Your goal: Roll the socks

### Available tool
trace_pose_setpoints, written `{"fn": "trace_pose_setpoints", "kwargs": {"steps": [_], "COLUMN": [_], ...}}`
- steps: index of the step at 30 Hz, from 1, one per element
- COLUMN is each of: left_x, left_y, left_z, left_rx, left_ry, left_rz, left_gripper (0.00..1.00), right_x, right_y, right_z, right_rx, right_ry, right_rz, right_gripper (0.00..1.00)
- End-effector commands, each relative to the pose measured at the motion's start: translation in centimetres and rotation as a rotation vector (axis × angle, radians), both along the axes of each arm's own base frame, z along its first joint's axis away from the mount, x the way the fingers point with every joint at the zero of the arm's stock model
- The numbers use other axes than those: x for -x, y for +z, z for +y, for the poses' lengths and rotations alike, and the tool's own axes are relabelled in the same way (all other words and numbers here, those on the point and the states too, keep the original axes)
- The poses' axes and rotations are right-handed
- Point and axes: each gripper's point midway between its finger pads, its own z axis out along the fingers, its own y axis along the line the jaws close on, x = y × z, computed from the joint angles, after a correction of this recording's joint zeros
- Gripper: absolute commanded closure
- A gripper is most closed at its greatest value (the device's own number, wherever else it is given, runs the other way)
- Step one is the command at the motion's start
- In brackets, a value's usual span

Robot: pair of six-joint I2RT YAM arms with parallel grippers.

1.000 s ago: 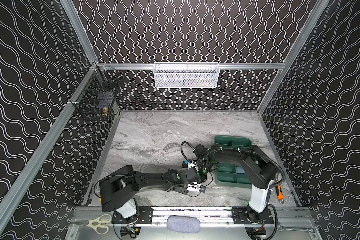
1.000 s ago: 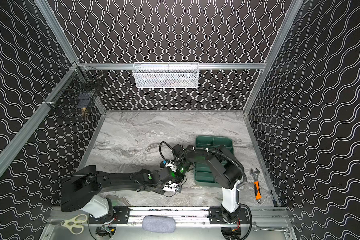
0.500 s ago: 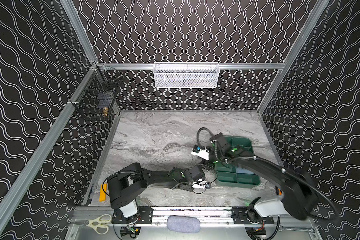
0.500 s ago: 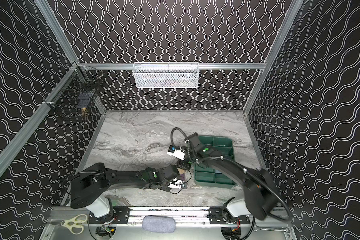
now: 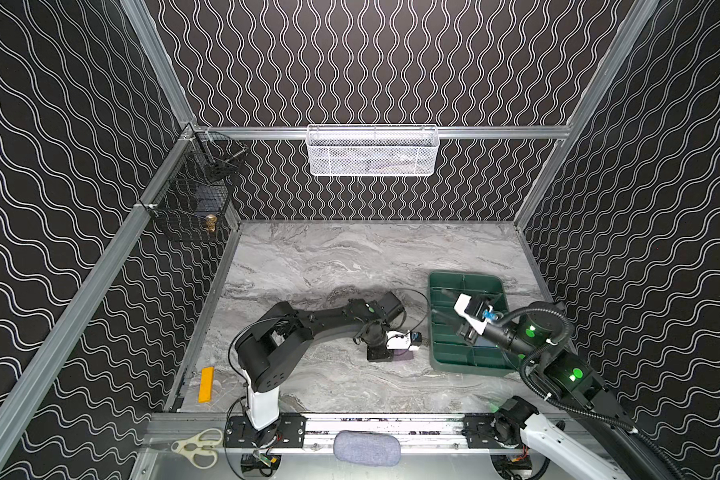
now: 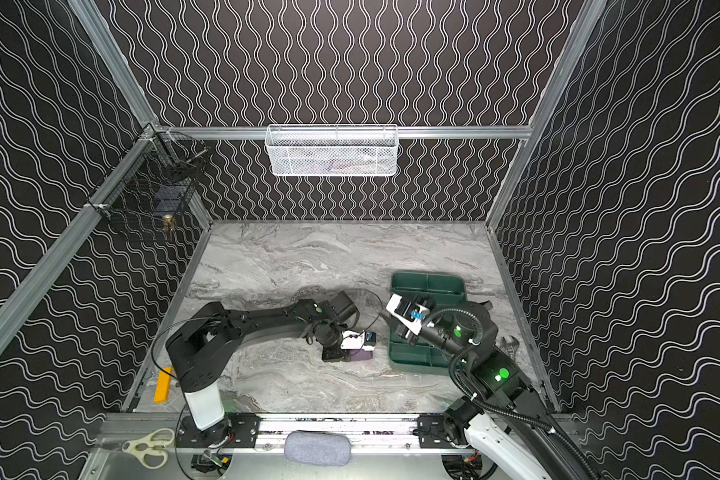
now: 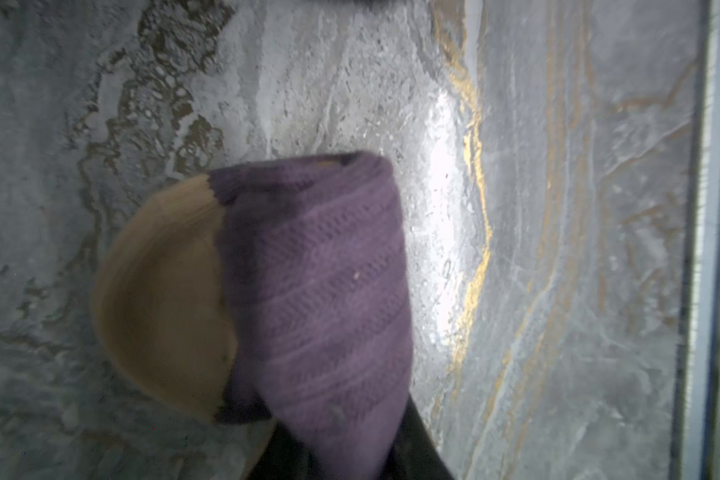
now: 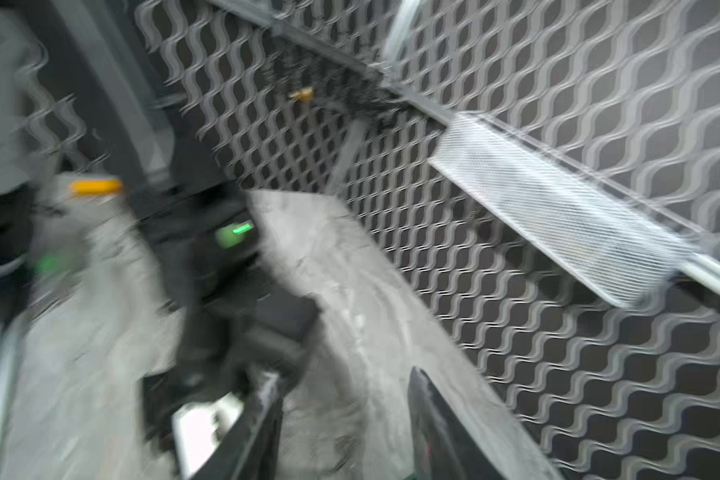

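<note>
Nearest me, a grey pad [image 5: 366, 448] lies on the front rail, with scissors [image 5: 196, 446] to its left. Further in, near the middle of the bench [image 5: 350, 257], the purple sock [image 7: 316, 291] lies rolled up, tan toe showing, just left of the green tray [image 5: 466, 368]. The left fingers [image 7: 416, 449] are closed narrowly on one end of the roll. Over the tray's left side, the right fingers [image 8: 429, 415] hang spread apart with nothing between them. A white mesh basket [image 5: 373, 151] hangs on the far wall.
</note>
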Motion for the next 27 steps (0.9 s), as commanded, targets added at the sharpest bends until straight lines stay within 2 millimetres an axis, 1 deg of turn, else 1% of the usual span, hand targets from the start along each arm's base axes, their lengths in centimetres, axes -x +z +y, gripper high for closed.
{"fn": "trace_pose_setpoints", "kwargs": {"steps": [1,3,4,5,6,8,11,13,15,18,21,24,25,27], "left_x": [5.8,5.1,4.7,4.2,3.7,2.8,1.4,0.5,-0.2,-0.7,-0.8,-1.0,-1.0,-1.1], "left_y": [-3.1,-3.7,-4.1,-4.3,-4.5,-5.1,-5.9,-6.4,-6.7,-6.7,-6.6,-6.5,-6.4,-6.3], "left_z": [7.0,7.4,7.7,8.0,8.3,9.1,9.8,10.3,10.6,10.8,11.1,11.1,11.0,10.9], "left_rx": [-0.303,-0.316,-0.326,-0.331,-0.343,-0.38,-0.436,-0.481,-0.51,-0.531,-0.553,-0.557,-0.554,-0.548], "left_ry": [0.06,0.081,0.094,0.107,0.121,0.139,0.162,0.18,0.196,0.212,0.213,0.216,0.218,0.22], "left_rz": [0.325,0.329,0.327,0.327,0.32,0.301,0.249,0.21,0.175,0.144,0.122,0.109,0.104,0.098], "left_gripper": [0.92,0.92,0.92,0.92,0.91,0.92,0.91,0.91,0.91,0.9,0.9,0.9,0.9,0.9], "right_x": [2.6,2.8,2.9,3.1,3.1,3.7,4.2,4.0,3.4,2.4,1.5,0.7,0.7,1.1], "right_y": [-7.3,-11.0,-12.5,-13.6,-14.3,-16.3,-19.2,-20.5,-21.1,-21.6,-22.8,-25.1,-26.0,-27.2], "right_z": [-0.2,-0.4,-0.4,-0.1,0.1,1.0,2.0,2.6,3.5,5.1,6.3,6.1,5.8,5.5], "right_rx": [0.209,0.325,0.377,0.425,0.459,0.551,0.707,0.785,0.822,0.843,0.866,0.912,0.938,0.964], "right_ry": [0.097,0.08,0.071,0.068,0.061,0.086,0.106,0.115,0.103,0.103,0.118,0.132,0.138,0.153], "right_rz": [0.136,0.161,0.151,0.132,0.108,0.045,-0.049,-0.094,-0.102,-0.144,-0.177,-0.117,-0.098,-0.063], "right_gripper": [0.53,0.54,0.54,0.54,0.54,0.53,0.51,0.49,0.48,0.45,0.43,0.44,0.45,0.45]}}
